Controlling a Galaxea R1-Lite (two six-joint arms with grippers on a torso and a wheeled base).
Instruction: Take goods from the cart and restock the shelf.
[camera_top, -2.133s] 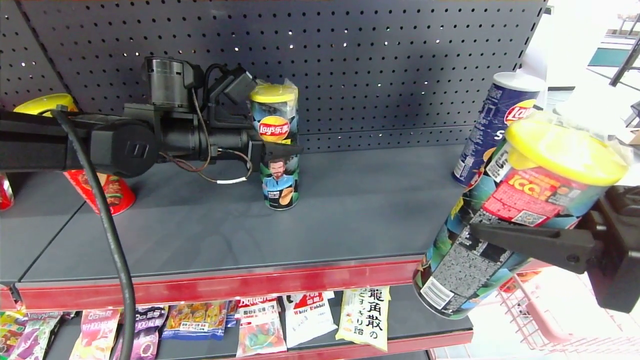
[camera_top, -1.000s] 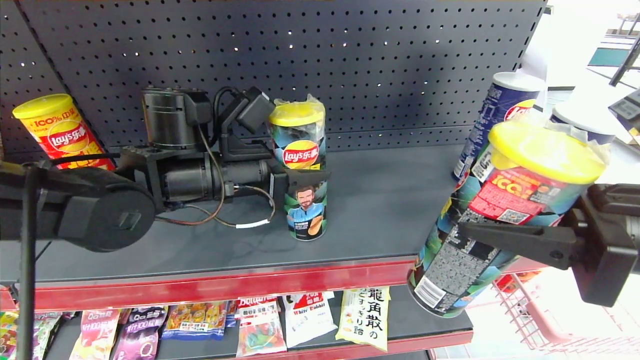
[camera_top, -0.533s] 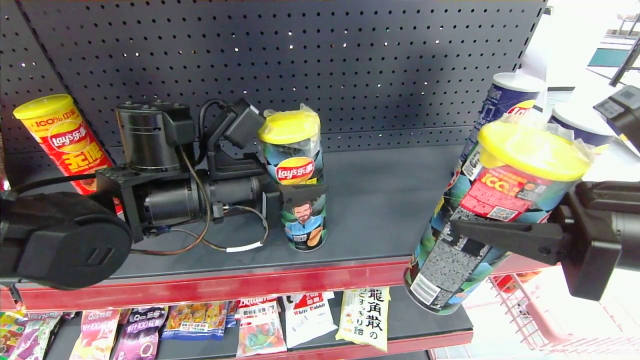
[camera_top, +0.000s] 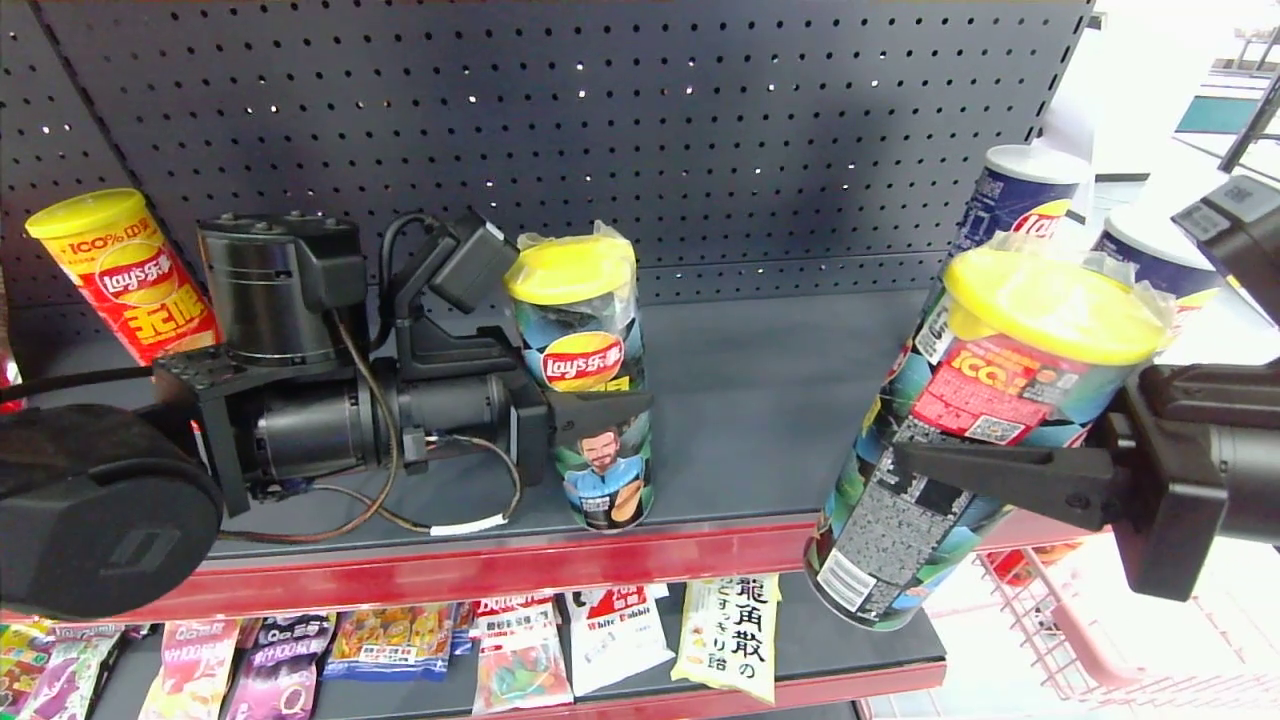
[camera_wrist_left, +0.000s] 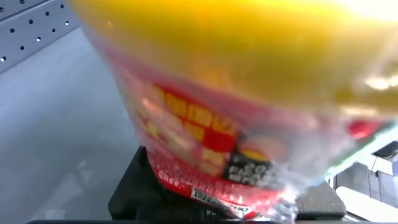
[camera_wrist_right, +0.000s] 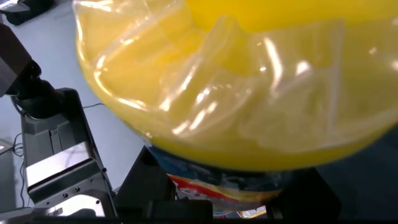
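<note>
The left gripper (camera_top: 608, 408) is clamped on a yellow-lidded chips can (camera_top: 583, 345) at mid-height. One black finger crosses the front of the label; the other is hidden behind the can. The can stands upright at the front of the upper shelf (camera_top: 760, 400), its base just behind the red front rail (camera_top: 450, 570). Whether the base touches the board cannot be told. In the left wrist view the can is a close blur of yellow and red, with dark gripper parts beneath it.

The right gripper (camera_top: 945, 468) is closed on a tilted chips can (camera_top: 985, 400), held off the right end of the shelf with its yellow top leaning right. Its lower end hangs in front of the shelf corner. Again only the near finger shows. The right wrist view looks onto its lid (camera_wrist_right: 261, 74) and crinkled clear wrap (camera_wrist_right: 205, 99).

Farther out, a red chips can (camera_top: 125, 270) with a yellow lid leans against the pegboard (camera_top: 700, 130) at the shelf's far left, partly covered by the left arm. Two blue cans (camera_top: 1010, 210) with white lids stand behind the tilted can, half hidden by it. Snack bags (camera_top: 520, 650) lie on the lower shelf — and a pink cart (camera_top: 1060, 620) is cut off at the bottom right.
</note>
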